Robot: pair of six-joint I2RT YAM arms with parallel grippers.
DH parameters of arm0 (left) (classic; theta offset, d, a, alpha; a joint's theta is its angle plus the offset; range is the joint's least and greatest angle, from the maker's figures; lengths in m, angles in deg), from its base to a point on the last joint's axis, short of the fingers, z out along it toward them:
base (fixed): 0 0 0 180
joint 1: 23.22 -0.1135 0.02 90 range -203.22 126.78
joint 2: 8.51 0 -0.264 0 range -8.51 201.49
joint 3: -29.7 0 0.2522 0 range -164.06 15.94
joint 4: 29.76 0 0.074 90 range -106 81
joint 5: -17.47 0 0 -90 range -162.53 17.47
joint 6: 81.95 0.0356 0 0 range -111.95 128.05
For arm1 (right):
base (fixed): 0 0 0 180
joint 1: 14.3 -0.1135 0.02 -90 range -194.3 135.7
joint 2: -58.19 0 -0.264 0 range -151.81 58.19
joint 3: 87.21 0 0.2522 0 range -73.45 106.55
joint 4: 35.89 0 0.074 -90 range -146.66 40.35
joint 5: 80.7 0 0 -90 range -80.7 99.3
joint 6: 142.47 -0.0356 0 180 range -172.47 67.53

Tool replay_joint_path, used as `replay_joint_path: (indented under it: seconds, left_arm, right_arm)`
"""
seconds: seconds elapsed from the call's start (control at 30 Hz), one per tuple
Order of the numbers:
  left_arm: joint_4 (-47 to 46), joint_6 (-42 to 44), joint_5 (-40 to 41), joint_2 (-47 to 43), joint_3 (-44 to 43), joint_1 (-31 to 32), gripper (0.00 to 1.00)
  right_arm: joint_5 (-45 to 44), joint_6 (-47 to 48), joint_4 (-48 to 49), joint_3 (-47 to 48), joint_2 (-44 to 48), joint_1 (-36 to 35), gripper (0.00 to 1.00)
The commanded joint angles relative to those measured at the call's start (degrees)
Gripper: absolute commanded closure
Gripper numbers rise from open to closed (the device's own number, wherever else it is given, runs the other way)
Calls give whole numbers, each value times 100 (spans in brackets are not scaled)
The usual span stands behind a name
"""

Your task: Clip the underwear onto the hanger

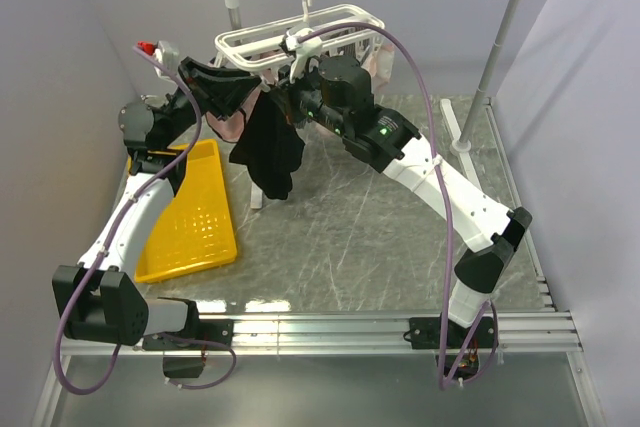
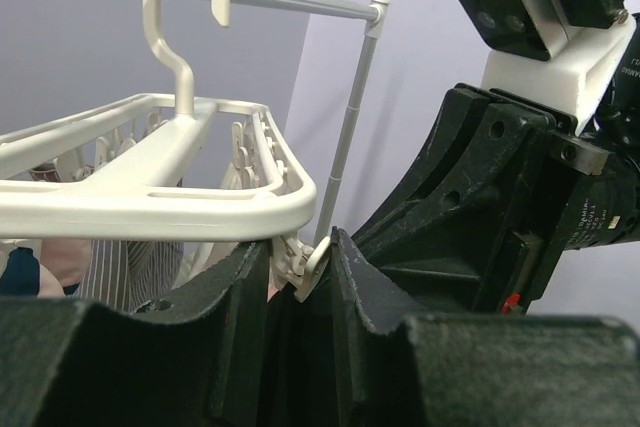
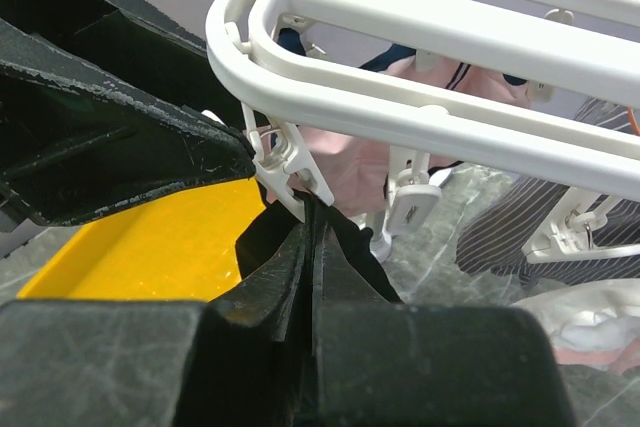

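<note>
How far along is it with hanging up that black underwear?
Done: the black underwear is up at a corner of the hanger. In hand: the left gripper pinches a clip there while the right gripper holds the fabric just below it. Left: slip the fabric into the clip and release.

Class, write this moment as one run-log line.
left gripper: shut on clip of hanger | right gripper: shut on underwear, raised to clip
</note>
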Motion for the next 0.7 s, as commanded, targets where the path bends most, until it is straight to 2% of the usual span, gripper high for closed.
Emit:
replay_joint_path:
  seconds: [0.0, 0.23, 0.43, 0.67]
  left_arm:
    - [643, -76, -688, 172, -68, 66, 99]
    - [853, -138, -838, 234, -226, 40, 100]
    - [1600, 170, -943, 330, -507, 40, 99]
    - [1487, 197, -1014, 295, -569, 31, 99]
  right_arm:
    - [246, 163, 1487, 415, 470, -8, 100]
    - [360, 392, 1732, 354, 522, 54, 100]
    - [606, 480, 1838, 266, 602, 98, 100]
    - [923, 462, 1751, 204, 558, 98, 100]
